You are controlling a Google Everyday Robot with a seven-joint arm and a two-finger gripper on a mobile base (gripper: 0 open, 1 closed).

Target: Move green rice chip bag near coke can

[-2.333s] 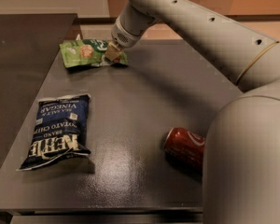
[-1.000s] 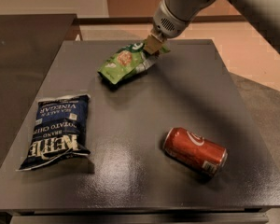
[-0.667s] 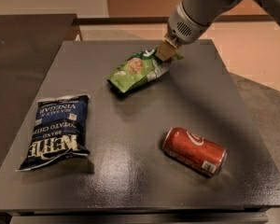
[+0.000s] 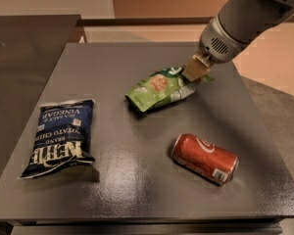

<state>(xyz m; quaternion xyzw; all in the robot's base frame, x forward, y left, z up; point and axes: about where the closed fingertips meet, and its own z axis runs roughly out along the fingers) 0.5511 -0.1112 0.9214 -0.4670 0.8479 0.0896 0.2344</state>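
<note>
The green rice chip bag [image 4: 159, 88] is a light-green crinkly pouch, tilted, its left end low over the middle of the dark table [image 4: 112, 180]. My gripper [image 4: 196, 72] comes in from the upper right and is shut on the bag's right end. The coke can [image 4: 205, 158] lies on its side at the front right of the table, below and to the right of the bag, a short gap away.
A dark blue chip bag [image 4: 60, 136] with white lettering lies flat at the front left. The table's right edge runs just beyond the can. A second dark surface [image 4: 24, 48] adjoins at the left.
My gripper has carried the green bag from the table's far left to the right and forward, closer to the can. The can and blue bag have not moved.
</note>
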